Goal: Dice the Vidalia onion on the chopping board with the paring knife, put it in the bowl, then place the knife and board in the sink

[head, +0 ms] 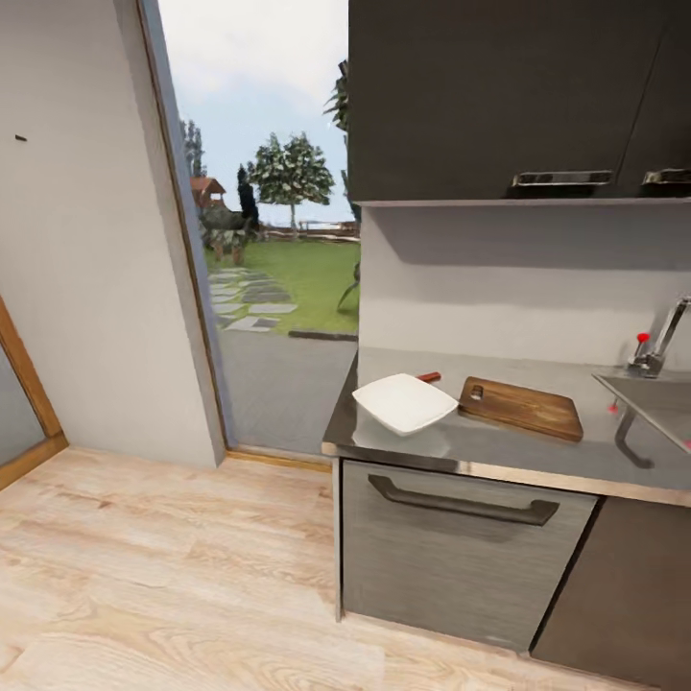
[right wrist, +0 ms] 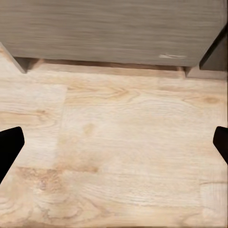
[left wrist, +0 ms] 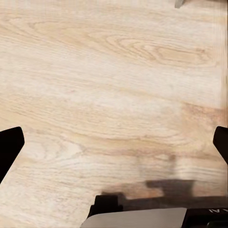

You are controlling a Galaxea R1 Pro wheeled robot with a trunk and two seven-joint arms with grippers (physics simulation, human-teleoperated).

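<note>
In the head view the grey countertop (head: 499, 451) runs along the right. On it sits the white squarish bowl (head: 404, 402), and beside it to the right lies the dark brown chopping board (head: 523, 407) with its handle hole toward the bowl. Just behind the bowl the reddish-brown handle of the paring knife (head: 429, 377) pokes out; its blade is hidden. The sink (head: 657, 401) with its chrome tap (head: 662, 341) and red knob shows at the right edge. The onion is hidden. My left gripper (left wrist: 114, 145) and right gripper (right wrist: 114, 145) hang open over the wooden floor, fingertips (left wrist: 9, 145) wide apart.
Dark grey cabinet fronts with a long handle (head: 463, 499) stand under the worktop, and upper cabinets (head: 499, 96) hang above. A tall glass opening (head: 278, 240) to the garden is at the left of the counter. Light wooden floor (head: 144, 576) lies in front. The right wrist view faces a cabinet base (right wrist: 109, 33).
</note>
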